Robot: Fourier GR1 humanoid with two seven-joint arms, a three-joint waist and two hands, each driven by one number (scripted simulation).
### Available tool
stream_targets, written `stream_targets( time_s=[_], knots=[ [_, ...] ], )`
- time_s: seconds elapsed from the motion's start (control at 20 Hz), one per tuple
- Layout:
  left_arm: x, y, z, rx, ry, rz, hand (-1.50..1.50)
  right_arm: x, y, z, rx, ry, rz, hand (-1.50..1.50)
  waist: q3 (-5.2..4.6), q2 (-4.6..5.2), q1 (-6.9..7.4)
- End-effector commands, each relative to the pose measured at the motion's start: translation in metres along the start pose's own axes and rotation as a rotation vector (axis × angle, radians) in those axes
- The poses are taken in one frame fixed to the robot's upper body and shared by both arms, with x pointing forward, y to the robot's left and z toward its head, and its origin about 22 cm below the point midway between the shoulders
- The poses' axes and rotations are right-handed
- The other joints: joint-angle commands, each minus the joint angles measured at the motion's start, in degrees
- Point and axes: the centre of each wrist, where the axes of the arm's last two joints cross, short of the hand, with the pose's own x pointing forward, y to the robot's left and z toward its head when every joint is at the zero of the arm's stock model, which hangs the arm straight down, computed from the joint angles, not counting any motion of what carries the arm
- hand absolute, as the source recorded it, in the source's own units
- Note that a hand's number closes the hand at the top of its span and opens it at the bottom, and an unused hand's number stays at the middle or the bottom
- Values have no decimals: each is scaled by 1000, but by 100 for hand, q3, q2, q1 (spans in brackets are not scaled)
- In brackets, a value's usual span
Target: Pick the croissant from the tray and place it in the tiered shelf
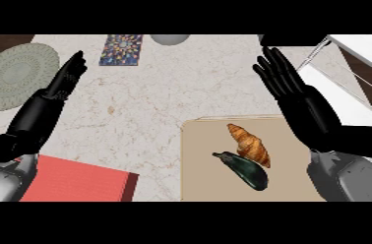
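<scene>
From the head view, nothing of the job looks done yet. The croissant (pixel 249 145) lies on the tray (pixel 207 164), toward the tray's far middle part, its long axis running from the far edge down toward the near one. Touching it on the near-left side is a dark green vegetable (pixel 245 170), perhaps an eggplant, which partly tucks under the croissant's lower end. The tray itself sits at the counter's near right.

The right hand (pixel 280 76) is up above the far edge of the tray, fingers straight and spread, holding nothing; its forearm passes along the tray's right side, well clear of the croissant. The left hand (pixel 68 76) rests open near the counter's left, fingers straight, empty too.

The shelf (pixel 341 66) shows at the far right corner, white plates on thin grey struts, partly cut off by the view's edge, so I cannot tell how many tiers there are.

Elsewhere on the counter: a round woven mat (pixel 23 71) at the far left, a patterned card (pixel 121 49) and a grey bowl (pixel 170 39) along the far edge, a red board (pixel 80 181) at the near left.

I'd judge all of it remains: reach down, take the croissant without dragging the vegetable, lift, carry to the shelf
</scene>
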Motion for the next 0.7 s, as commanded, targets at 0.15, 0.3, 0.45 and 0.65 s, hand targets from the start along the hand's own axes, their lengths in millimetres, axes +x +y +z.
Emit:
stream_targets(
  time_s=[0.15,0.3,0.45,0.65],
  knots=[
    [-60,13,39,179,330,109,0,-25,28,4,19,11,144,150,-4,-83,192],
    [-82,18,63,229,487,119,0,-28,-54,30,-235,225,621,150,-164,-104,-48],
    [-102,13,88,268,575,181,0,-56,-28,41,-435,115,685,150,-45,-113,20],
    [-103,21,77,262,561,197,0,-108,79,71,-304,134,597,-150,2,-95,46]
  ],
)
